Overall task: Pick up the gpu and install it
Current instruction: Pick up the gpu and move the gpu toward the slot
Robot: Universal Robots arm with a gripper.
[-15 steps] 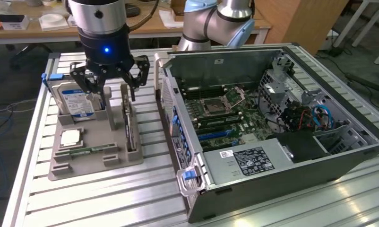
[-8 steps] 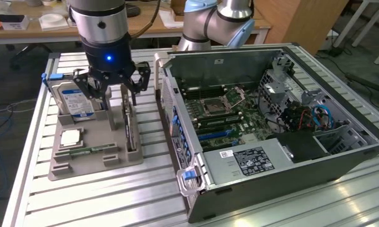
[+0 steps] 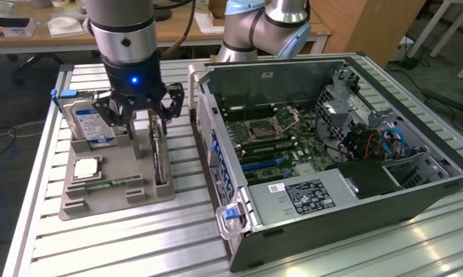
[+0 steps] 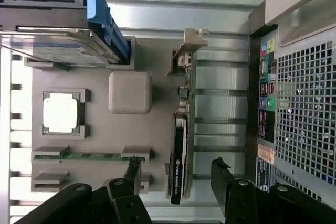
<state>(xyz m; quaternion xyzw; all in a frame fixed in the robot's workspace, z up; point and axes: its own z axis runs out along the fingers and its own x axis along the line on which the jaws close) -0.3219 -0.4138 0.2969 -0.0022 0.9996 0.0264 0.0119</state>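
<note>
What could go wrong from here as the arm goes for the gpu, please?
1. The gpu stands on its thin edge in the grey holder. If the open gripper closes off-centre, the card could tilt or slip.
2. One finger hangs close to the end of the memory stick and might clip it on the way down.

Silver-grey arm (image 3: 120, 26), black wrist with blue light (image 3: 135, 79), black jointed fingers (image 3: 168, 109).

Table (image 3: 100, 242): you have a slatted metal top | exterior view's left: grey parts holder (image 3: 116, 199) lies on it | exterior view's right: open computer case (image 3: 293, 236), just beside the holder
</note>
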